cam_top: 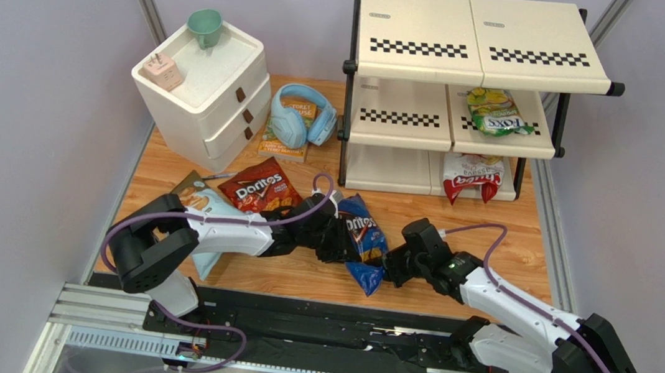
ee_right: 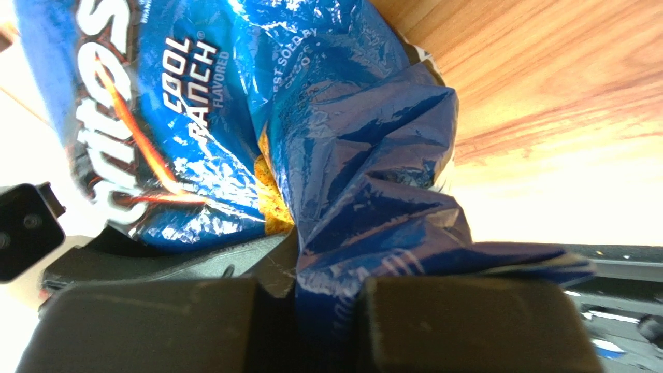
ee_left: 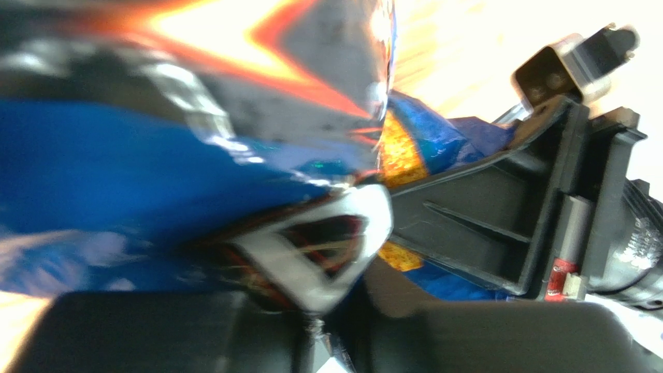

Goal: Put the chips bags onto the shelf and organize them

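The blue Doritos bag (cam_top: 362,235) hangs between my two grippers over the wooden table. My left gripper (cam_top: 337,240) is shut on its left edge; in the left wrist view (ee_left: 315,305) the bag (ee_left: 117,163) fills the frame, blurred. My right gripper (cam_top: 390,266) is shut on the bag's lower corner, and in the right wrist view (ee_right: 327,289) the foil (ee_right: 233,116) is pinched between the pads. The red Doritos bag (cam_top: 258,192) and the pale-blue cassava bag (cam_top: 196,201) lie by my left arm. On the shelf (cam_top: 475,43), the green-yellow bag (cam_top: 502,112) is on the middle tier and the white-and-red bag (cam_top: 472,176) on the bottom.
A white two-drawer cabinet (cam_top: 202,87) stands at the back left with a green cup (cam_top: 205,27) and a pink item (cam_top: 163,69) on top. Blue headphones (cam_top: 302,113) lie on an orange book (cam_top: 283,143) beside the shelf. The left halves of the shelf tiers are bare.
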Robot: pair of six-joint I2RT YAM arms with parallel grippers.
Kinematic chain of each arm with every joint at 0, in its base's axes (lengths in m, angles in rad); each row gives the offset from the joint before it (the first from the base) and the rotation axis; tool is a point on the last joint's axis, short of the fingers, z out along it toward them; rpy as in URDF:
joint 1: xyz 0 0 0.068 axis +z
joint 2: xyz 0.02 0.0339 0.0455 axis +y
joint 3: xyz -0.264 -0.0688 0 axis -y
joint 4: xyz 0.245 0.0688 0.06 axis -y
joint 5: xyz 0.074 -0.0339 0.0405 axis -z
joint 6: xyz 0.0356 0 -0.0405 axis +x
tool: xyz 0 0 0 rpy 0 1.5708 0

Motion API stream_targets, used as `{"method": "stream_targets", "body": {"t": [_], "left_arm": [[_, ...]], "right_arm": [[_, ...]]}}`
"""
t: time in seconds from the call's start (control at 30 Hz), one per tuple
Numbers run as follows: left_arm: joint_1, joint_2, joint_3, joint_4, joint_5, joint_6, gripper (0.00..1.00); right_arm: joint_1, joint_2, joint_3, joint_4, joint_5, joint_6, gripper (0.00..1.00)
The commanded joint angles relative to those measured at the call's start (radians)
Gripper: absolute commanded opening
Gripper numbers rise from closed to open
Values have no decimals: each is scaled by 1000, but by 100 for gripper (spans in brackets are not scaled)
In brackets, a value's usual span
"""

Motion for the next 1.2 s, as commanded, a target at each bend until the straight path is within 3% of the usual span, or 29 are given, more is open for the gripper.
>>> {"method": "stream_targets", "body": {"t": [0.0, 0.1, 0.23, 0.6, 0.8, 1.17], "left_arm": [[5, -64, 47, -130, -21, 41, 45], [17, -128, 63, -262, -89, 73, 55], [57, -248, 61, -389, -158, 93, 56], [126, -545, -8, -606, -282, 93, 56], [195, -635, -52, -641, -278, 99, 56], [246, -638, -62, -666, -249, 142, 56]], "right_arm": [[-12, -75, 25, -53, -9, -84, 7], [-25, -108, 71, -114, 11, -183, 2], [-26, -164, 160, -247, 104, -299, 0], [-29, -219, 321, -269, 279, -556, 0], [-32, -239, 344, -183, 316, -595, 0], [-64, -194, 416, 10, 385, -671, 0]]}}
